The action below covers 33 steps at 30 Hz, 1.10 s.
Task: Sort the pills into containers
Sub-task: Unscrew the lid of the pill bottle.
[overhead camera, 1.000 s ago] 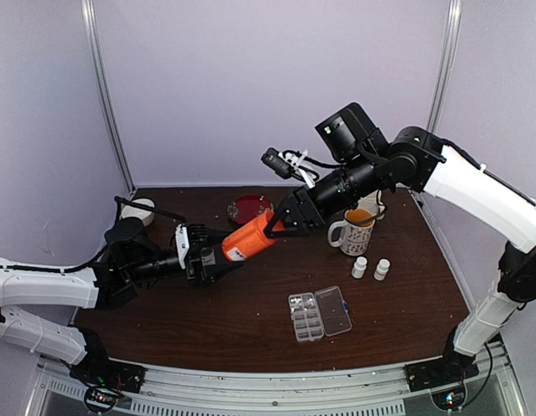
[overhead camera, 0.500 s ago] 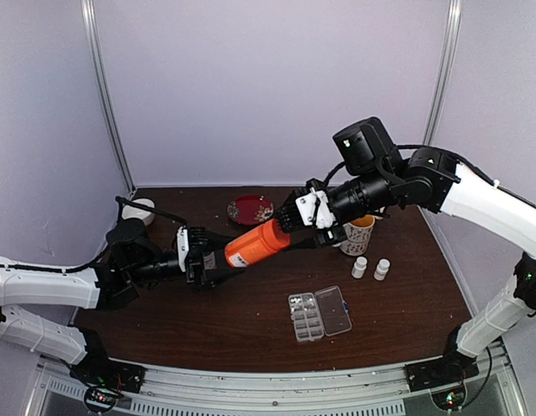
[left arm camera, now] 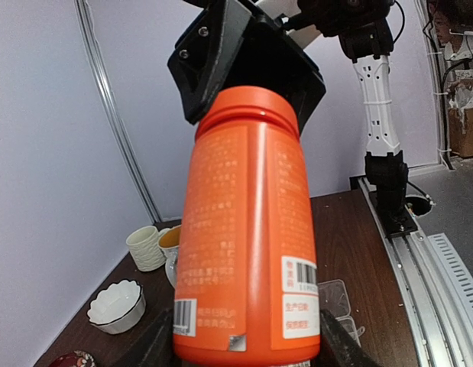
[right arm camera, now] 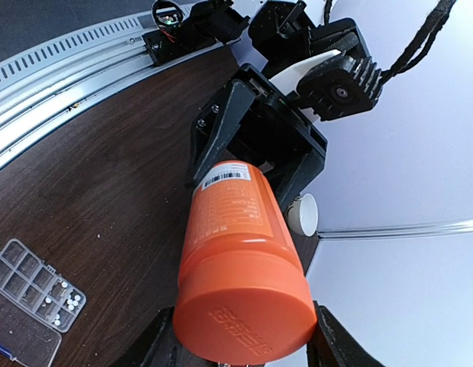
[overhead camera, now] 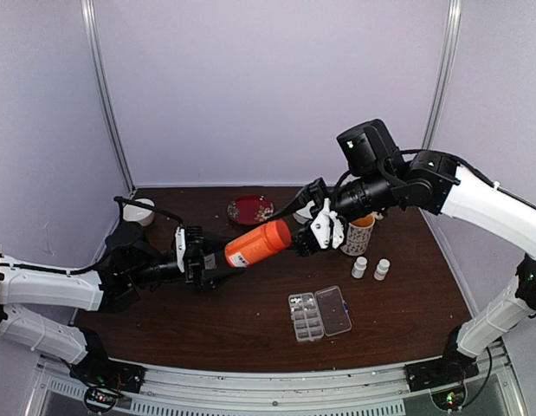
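A large orange bottle (overhead camera: pixel 259 244) hangs tilted in the air between both arms. My left gripper (overhead camera: pixel 203 260) is shut on its base, with the jaws pressed to either side (left arm camera: pixel 247 353). My right gripper (overhead camera: pixel 307 236) is shut on the bottle's orange cap (right arm camera: pixel 244 313), its fingers flanking the cap's rim. The clear pill box (overhead camera: pixel 319 314) lies open on the table below, with two rows of containers (overhead camera: pixel 306 317) and the lid (overhead camera: pixel 336 310) folded out to the right. Tiny white pills (right arm camera: pixel 63 294) lie in several compartments at one end.
Two small white bottles (overhead camera: pixel 360 267) (overhead camera: pixel 382 269) stand right of the pill box. A mug (overhead camera: pixel 358 234) sits just behind my right gripper. A red dish (overhead camera: pixel 250 208) is at the back and a white bowl (overhead camera: pixel 139 211) at the back left.
My right wrist has turned round the cap end and the right arm has swung lower and to the right. The bottle has shifted slightly right. The left gripper keeps its hold.
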Tool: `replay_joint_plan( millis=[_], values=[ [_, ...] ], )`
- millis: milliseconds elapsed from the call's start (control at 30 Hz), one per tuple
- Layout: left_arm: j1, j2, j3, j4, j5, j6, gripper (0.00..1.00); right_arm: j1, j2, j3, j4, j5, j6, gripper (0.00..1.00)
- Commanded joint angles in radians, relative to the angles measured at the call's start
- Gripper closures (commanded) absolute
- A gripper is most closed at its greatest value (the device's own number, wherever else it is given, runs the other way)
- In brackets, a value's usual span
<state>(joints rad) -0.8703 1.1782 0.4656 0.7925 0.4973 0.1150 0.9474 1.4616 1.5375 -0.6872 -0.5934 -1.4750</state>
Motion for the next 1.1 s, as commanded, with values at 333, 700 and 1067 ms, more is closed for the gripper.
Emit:
replay_joint_plan(
  millis=[333,700,1067],
  values=[
    [0.007,0.034,0.078,-0.039,-0.030,-0.025,1.00,-0.002,0.025,0.128,-0.068,-0.120,0.060,0.81],
    [0.007,0.060,0.180,-0.249,-0.040,0.041,1.00,-0.001,0.075,0.202,-0.169,-0.091,0.048,0.82],
    [0.007,0.083,0.204,-0.271,-0.039,0.045,1.00,0.001,0.137,0.297,-0.311,-0.068,0.016,0.81]
  ],
)
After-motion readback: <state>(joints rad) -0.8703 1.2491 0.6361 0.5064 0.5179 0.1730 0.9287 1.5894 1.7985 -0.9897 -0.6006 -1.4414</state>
